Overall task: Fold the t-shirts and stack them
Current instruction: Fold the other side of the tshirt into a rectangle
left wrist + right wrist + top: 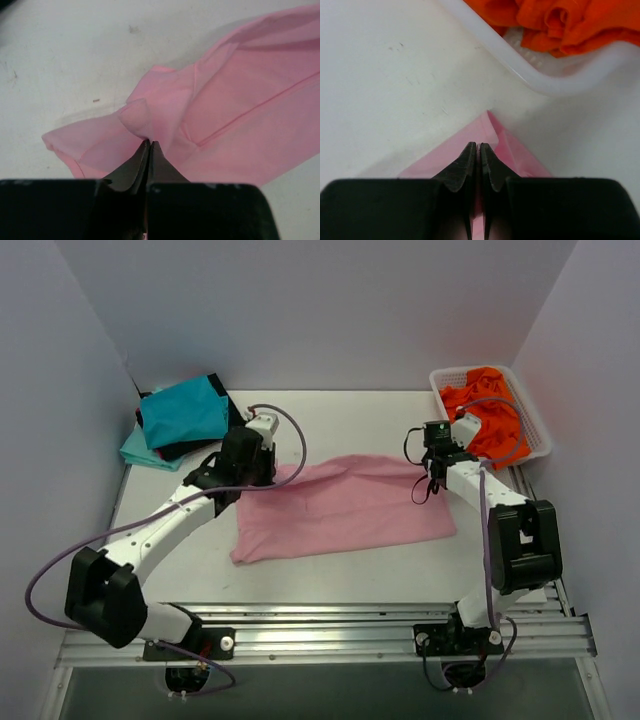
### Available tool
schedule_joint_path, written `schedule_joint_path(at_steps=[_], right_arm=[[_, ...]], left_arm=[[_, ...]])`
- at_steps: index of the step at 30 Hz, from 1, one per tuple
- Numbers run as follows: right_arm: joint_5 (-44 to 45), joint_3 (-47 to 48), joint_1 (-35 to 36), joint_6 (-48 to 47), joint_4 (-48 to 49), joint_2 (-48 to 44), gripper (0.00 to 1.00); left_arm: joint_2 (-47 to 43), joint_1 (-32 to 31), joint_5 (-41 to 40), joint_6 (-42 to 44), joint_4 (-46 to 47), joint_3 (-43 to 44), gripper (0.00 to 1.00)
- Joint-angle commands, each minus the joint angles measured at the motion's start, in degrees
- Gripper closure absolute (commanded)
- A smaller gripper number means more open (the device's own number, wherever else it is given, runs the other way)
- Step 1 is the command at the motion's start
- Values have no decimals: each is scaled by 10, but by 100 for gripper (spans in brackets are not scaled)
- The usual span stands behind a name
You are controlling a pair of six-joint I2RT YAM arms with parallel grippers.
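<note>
A light pink t-shirt [340, 508] lies spread across the middle of the table. My left gripper [262, 476] is shut on a bunched fold at its far left edge [150, 117]. My right gripper [433, 468] is shut on its far right corner [492, 132]. A stack of folded shirts sits at the back left: a teal one [182, 412] on top, black [222, 388] under it, pale aqua [140, 450] at the bottom. A bright orange shirt [490, 410] lies crumpled in the basket; it also shows in the right wrist view [570, 20].
A white plastic lattice basket [536, 420] stands at the back right, its rim close beyond my right gripper [545, 82]. White walls enclose the table on three sides. A metal rail [320, 625] runs along the near edge.
</note>
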Motion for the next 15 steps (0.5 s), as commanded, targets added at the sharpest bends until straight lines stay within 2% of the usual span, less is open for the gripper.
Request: schedule_joint_path(at_steps=[1,2,3,4,5,6,7,8,11,15], right_arm=[[27,-54,3,32,-3,-60,100],[40,-68,3,40,-8,-84,99],[47,-97,2,48,-17,-99,95],[53,-113,-1,62,-19,-115,78],[58,-128,-5,69,-21,-151,49],[66,-156,-7,73,-19,-170,14],[71,-167,-8,74,-22,-187,0],[79,-174,-8,86,-26,-219,0],[87,-187,-7,87,-34,-255,0],[79,-164,1,82,-52,-254,0]], left_arm=[[-78,-45,-139,-35,-52,-53,96],[-89,-65,-208,-50,-70,-75,93],[-100,-75,-239,-80,-105,-86,90],[-117,-82,-265,-91,-119,-97,88],[-124,-88,-287,-104,-134,-106,76],[-131,-97,-326,-133,-158,-117,57],[-144,-101,-341,-146,-166,-123,36],[-151,-104,-349,-166,-168,-128,6],[-188,-109,-373,-211,-181,-140,6],[-259,-109,-356,-212,-131,-176,6]])
